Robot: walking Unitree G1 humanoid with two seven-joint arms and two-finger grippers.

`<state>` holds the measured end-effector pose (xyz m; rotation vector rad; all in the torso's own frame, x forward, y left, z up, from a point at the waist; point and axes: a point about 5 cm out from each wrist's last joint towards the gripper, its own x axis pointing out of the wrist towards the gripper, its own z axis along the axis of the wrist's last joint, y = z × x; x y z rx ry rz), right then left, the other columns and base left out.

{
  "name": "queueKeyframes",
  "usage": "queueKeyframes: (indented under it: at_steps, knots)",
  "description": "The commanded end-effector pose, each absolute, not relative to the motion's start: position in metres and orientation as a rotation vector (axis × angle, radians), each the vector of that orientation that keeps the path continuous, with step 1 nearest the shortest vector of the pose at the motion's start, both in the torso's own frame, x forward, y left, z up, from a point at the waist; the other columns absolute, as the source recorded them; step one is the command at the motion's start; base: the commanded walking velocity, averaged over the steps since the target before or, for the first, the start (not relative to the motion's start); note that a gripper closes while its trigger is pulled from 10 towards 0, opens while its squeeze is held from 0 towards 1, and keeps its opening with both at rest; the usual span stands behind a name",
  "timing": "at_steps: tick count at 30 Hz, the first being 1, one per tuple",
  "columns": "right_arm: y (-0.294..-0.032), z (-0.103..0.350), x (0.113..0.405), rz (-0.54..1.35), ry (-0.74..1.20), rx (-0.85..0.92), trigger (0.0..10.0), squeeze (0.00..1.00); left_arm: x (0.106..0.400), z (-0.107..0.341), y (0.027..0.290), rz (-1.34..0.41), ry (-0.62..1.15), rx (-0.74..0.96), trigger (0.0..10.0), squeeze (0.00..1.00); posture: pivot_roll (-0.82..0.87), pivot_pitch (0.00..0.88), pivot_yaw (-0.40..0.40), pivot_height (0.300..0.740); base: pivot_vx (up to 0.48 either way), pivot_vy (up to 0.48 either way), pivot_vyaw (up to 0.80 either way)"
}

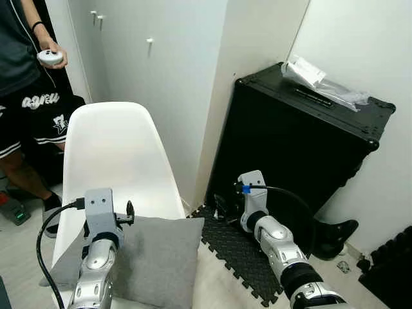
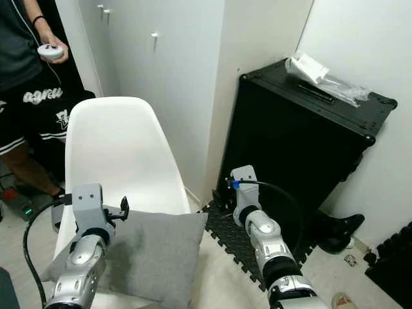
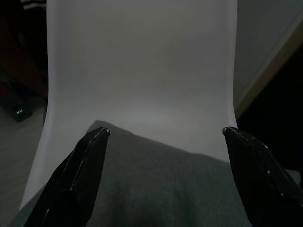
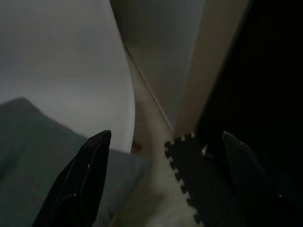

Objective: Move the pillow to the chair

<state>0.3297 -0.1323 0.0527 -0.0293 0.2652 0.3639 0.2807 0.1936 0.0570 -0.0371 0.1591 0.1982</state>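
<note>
A square grey fabric pillow [image 1: 154, 257] lies flat on the seat of a white moulded plastic chair [image 1: 109, 154]. One corner of the pillow hangs past the seat's right edge, and the chair's curved backrest rises upright behind it.

Black case [image 1: 302, 148], plastic bag [image 1: 322, 80] on top

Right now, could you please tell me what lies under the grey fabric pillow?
The grey fabric pillow rests on the white plastic chair, its corner overhanging the seat's edge. The seat beneath it is covered.
</note>
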Motion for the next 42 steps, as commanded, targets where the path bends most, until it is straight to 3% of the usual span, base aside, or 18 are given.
queueKeyframes:
  at_steps: [1, 6, 12, 20, 26, 42]
  knots:
    - [-0.134, 0.042, 0.325, 0.355, 0.326, -0.017, 10.0, 0.00, 0.277, 0.045, 0.194, 0.187, 0.223, -0.030, 10.0, 0.00, 0.06, 0.076, -0.130, 0.740, 0.000, 0.000, 0.00]
    - [-0.136, 0.011, 0.305, 0.329, 0.467, -0.071, 10.0, 0.00, 0.252, -0.009, 0.191, 0.157, 0.489, 0.024, 10.0, 0.00, 0.06, 0.076, -0.133, 0.740, 0.000, 0.000, 0.00]
    - [-0.137, 0.009, 0.300, 0.318, 0.437, -0.101, 10.0, 0.00, 0.247, -0.006, 0.194, 0.192, 0.465, 0.006, 10.0, 0.00, 0.06, 0.075, -0.122, 0.740, 0.000, 0.000, 0.00]
    - [-0.151, -0.027, 0.267, 0.294, 0.616, -0.151, 10.0, 0.00, 0.225, -0.030, 0.193, 0.183, 0.526, 0.017, 10.0, 0.00, 0.07, 0.069, -0.116, 0.740, 0.000, 0.000, 0.00]
    - [-0.152, -0.034, 0.259, 0.294, 0.647, -0.167, 10.0, 0.00, 0.211, -0.044, 0.192, 0.194, 0.597, 0.022, 10.0, 0.00, 0.05, 0.069, -0.108, 0.740, 0.000, 0.000, 0.00]
    - [-0.148, -0.035, 0.258, 0.264, 0.630, -0.140, 10.0, 0.00, 0.225, -0.032, 0.204, 0.172, 0.529, 0.076, 10.0, 0.00, 0.07, 0.076, -0.042, 0.740, 0.000, 0.000, 0.00]
